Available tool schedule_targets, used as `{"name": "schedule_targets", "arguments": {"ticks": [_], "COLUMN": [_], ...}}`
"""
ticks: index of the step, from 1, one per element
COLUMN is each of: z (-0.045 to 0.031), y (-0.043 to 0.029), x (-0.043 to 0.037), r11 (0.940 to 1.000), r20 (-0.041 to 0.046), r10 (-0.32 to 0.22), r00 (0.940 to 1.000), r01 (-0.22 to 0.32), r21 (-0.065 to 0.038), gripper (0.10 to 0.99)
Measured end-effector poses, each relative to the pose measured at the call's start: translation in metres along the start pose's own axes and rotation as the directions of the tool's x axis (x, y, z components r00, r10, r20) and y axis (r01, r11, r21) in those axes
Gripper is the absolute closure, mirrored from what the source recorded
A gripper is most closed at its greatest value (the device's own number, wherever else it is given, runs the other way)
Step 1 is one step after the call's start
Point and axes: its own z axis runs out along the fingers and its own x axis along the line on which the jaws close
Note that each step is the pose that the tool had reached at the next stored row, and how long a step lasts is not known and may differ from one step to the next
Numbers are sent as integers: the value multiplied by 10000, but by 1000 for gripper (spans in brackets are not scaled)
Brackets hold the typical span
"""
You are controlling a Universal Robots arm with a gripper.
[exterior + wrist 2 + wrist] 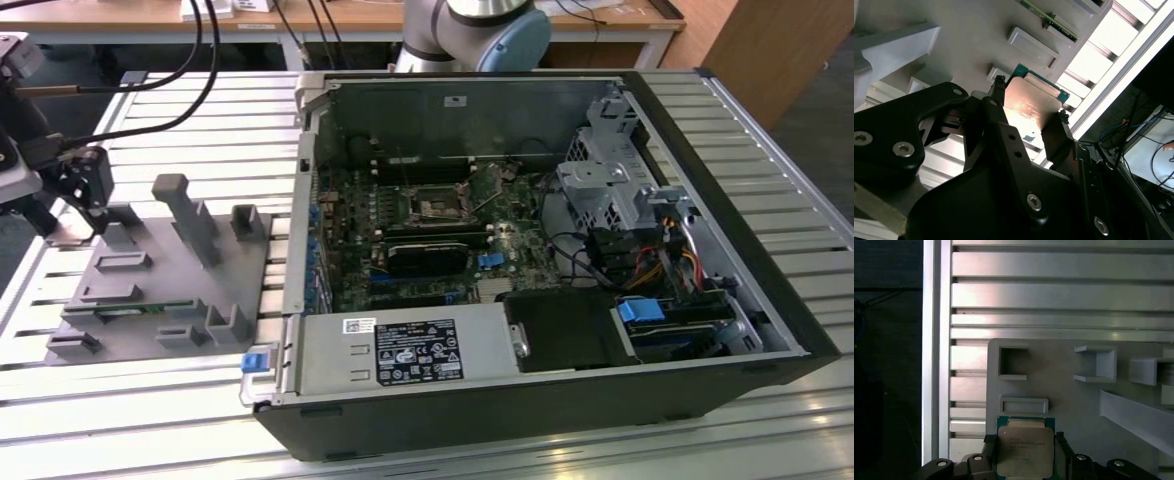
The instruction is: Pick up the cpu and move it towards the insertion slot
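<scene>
Starting from the cpu (pixel 1025 450), a small flat square chip with a dull silver metal lid and a thin green rim, we see it clamped between the two black fingers (pixel 1063 446) of the gripper (pixel 1025 456). In both wrist views one finger presses against each of two opposite edges. Faint lines of grey print cross the lid, but we cannot make them out.

The chip sits over a pale grey plastic fixture plate (pixel 1064 400), just beside a low rectangular frame (pixel 1023 399) moulded into it. It hangs clear of the plate.

In the exterior view the gripper stands at the far left, above that plate, which rests on a table of long aluminium slats (pixel 160 400). The insertion slot (pixel 438 207), a small square dark socket framed in silvery metal on the green circuit board, lies inside the open black computer case (pixel 761 250). It is well apart from the gripper, toward the exterior view's right.

At the case's near edge, a silver power supply box (pixel 327 360) carries a large label (pixel 415 352), part white and part black, with print too fine for us to read. A small white sticker (pixel 455 100) sits on the case's inner back wall.
</scene>
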Motion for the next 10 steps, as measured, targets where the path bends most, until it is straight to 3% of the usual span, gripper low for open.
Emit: {"name": "schedule_targets", "arguments": {"ticks": [10], "z": [-32], "y": [16], "x": [0], "r11": [10000], "r20": [-1], "r10": [0], "r00": [10000], "r01": [0], "r21": [37], "gripper": [545]}}
